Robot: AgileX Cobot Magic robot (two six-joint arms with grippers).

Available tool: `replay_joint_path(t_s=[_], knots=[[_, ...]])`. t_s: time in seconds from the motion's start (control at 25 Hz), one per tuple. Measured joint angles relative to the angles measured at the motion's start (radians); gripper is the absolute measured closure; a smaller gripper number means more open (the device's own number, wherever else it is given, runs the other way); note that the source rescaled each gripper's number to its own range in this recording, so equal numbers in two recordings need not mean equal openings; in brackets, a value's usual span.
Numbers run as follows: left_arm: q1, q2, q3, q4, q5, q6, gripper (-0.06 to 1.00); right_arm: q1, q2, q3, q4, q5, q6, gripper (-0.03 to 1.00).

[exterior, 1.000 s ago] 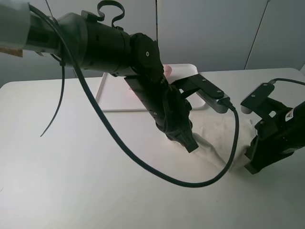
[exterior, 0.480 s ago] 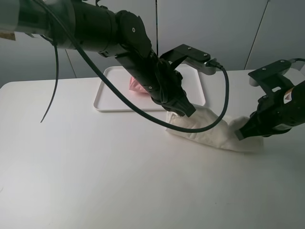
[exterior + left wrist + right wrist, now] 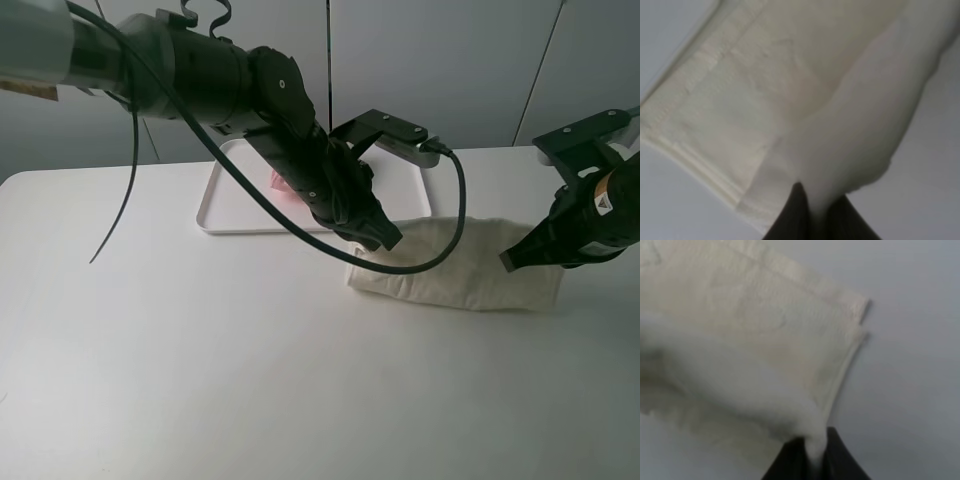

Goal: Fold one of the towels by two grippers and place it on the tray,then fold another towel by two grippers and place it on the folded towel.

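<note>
Second towel under way: the left gripper [image 3: 388, 240], a black claw-fingered arm end reaching across the middle, and the matching right gripper [image 3: 512, 262] each clench one end of the cream off-white terry towel [image 3: 455, 275]. The towel lies as a long doubled strip on the white tabletop [image 3: 150, 360], just beside a corner of the flat white plastic tray [image 3: 235, 205]. In both wrist views a pinch of pale cloth is nipped between dark fingers [image 3: 795, 220] that stand closed on it, and layered hems show beneath.

The pale pink terry towel [image 3: 283, 183] sits on the tray as a small bundle, largely hidden behind the left arm, so the first half of the job looks complete. The cream towel appears at least one fold in. What seems to remain is any further fold, the carry to the tray, and setting it on the pink bundle.
</note>
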Motion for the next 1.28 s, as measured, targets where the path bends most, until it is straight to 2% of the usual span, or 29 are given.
replay_joint_path(t_s=[0.4, 0.48, 0.56, 0.64, 0.72, 0.76, 0.8, 0.84, 0.96, 1.04, 1.2, 1.28], knots=[[0.006, 0.012, 0.0, 0.039, -0.062, -0.073, 0.94, 0.0, 0.083, -0.002, -0.29, -0.049, 0.31, 0.96], [0.012, 0.012, 0.0, 0.039, -0.063, -0.089, 0.93, 0.0, 0.085, -0.002, -0.368, -0.064, 0.373, 0.92], [0.022, 0.012, 0.0, 0.049, -0.066, -0.118, 0.86, 0.0, 0.087, -0.002, -0.441, -0.093, 0.426, 0.75], [0.035, 0.012, 0.0, 0.061, -0.068, -0.145, 0.68, 0.0, 0.087, -0.004, -0.482, -0.12, 0.46, 0.48], [0.043, 0.012, 0.0, 0.07, -0.077, -0.169, 0.35, 0.0, 0.089, -0.004, -0.498, -0.133, 0.485, 0.16], [0.043, 0.012, 0.0, 0.074, -0.081, -0.179, 0.18, 0.0, 0.089, -0.004, -0.506, -0.13, 0.5, 0.07], [0.043, 0.012, 0.0, 0.074, -0.081, -0.189, 0.05, 0.0, 0.089, -0.004, -0.509, -0.113, 0.517, 0.01], [0.043, 0.012, 0.0, 0.074, -0.081, -0.193, 0.0, 0.0, 0.089, -0.004, -0.511, -0.089, 0.531, -0.01], [0.043, 0.012, 0.0, 0.074, -0.081, -0.214, -0.01, 0.0, 0.089, -0.004, -0.487, -0.028, 0.551, -0.03], [0.046, 0.012, 0.0, 0.074, -0.081, -0.257, -0.01, 0.0, 0.089, -0.006, -0.412, -0.019, 0.538, -0.03], [0.055, 0.034, -0.043, 0.076, -0.01, -0.346, -0.01, 0.0, 0.089, -0.018, -0.222, -0.008, 0.417, -0.03], [0.061, 0.073, -0.107, 0.102, 0.075, -0.402, -0.01, 0.0, 0.089, -0.049, -0.124, 0.031, 0.323, -0.03]])
